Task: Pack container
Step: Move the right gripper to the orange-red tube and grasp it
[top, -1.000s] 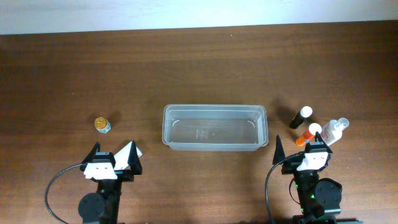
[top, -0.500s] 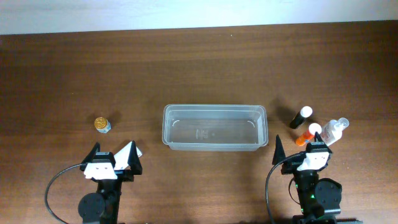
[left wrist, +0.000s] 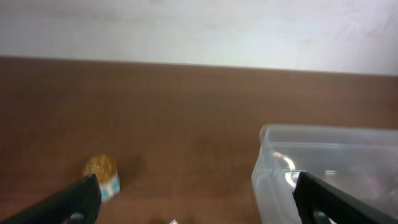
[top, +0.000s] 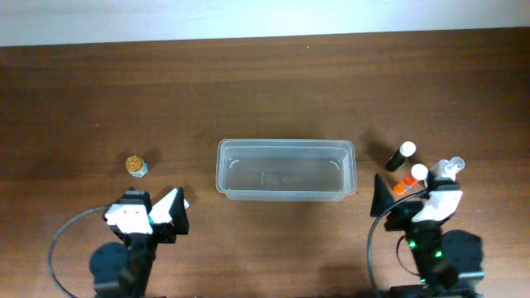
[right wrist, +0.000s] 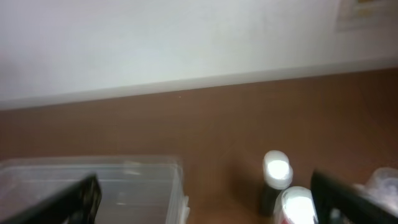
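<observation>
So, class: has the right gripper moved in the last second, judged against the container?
Yes. In the overhead view the right gripper has shifted rightward, farther from the container, which has stayed put.

No wording can be read anywhere. The container (top: 286, 143) bears a faint embossed mark (top: 269, 176) at the middle of its base, too blurred to make out.

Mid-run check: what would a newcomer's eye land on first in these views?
The clear container sits empty at the middle of the table. To its right three small bottles cluster together: a black bottle, an orange bottle and a clear bottle. A lone gold-lidded jar stands off to the left.
</observation>
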You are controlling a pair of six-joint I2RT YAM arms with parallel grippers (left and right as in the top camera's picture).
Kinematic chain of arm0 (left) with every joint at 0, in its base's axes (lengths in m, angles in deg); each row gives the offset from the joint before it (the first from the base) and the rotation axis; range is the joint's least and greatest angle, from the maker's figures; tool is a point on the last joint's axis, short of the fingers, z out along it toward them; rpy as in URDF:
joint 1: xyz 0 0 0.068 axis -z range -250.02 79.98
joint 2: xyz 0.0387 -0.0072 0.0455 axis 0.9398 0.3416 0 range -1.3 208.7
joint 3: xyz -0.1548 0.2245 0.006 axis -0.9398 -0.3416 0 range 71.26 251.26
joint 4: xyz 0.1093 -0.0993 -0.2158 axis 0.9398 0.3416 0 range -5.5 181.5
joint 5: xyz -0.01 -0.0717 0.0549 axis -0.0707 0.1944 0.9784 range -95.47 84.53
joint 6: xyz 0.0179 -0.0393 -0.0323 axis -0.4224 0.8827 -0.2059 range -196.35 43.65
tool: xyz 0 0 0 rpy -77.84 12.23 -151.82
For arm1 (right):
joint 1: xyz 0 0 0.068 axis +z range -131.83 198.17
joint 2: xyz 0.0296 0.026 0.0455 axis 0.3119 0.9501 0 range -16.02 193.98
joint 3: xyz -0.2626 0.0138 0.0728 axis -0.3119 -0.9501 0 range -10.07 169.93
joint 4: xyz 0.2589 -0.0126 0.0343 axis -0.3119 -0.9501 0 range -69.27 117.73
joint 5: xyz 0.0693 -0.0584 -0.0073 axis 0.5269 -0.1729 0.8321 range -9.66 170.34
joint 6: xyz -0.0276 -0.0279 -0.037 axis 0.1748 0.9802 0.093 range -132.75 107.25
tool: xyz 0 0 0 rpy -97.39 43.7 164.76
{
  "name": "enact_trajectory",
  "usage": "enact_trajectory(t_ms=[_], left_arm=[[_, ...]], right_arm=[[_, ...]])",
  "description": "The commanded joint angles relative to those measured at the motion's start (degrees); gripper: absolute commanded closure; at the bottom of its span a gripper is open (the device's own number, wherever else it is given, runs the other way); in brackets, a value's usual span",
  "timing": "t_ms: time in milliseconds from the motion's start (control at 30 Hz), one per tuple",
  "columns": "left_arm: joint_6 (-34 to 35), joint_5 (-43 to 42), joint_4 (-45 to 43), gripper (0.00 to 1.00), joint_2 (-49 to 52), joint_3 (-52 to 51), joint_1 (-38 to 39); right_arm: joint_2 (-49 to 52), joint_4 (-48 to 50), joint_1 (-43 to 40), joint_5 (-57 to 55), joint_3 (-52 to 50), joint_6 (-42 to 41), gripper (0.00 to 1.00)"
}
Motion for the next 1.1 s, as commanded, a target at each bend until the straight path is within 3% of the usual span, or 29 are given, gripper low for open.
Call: enact_trajectory(t_ms=[0,200,433,667,1000,1067], left_arm=[[-0.5,-0.5,6.1,0.01,10.4,10.4,0.2],[-0.5,-0.6,22.7,0.01,27.5,26.1,0.2],[-0.5,-0.6,35.1,0.01,42.6,36.4,0.2],[-0.5,-0.6,36.4,0.01,49.1,36.6,0.2],[-0.5,-0.6,36.4,0.0,50.6,36.6,0.2],[-0.5,-0.6,36.4,0.01,50.6,36.6,0.2]], right_arm=[[10.3,-7.1,-0.9,-2.8,12.8,-0.7,0.02],[30.0,-27.1,-4.3,-2.6,32.7,-0.7,0.02],[50.5,-41.0,-10.7,1.3,44.6,-0.7,0.01],[62.3,-43.5,-17.4,5.2,44.9,1.2,0.02],[74.8,-43.6,-18.0,5.2,44.9,1.7,0.0],[76.5,-43.4,-18.0,5.2,44.9,1.7,0.08]])
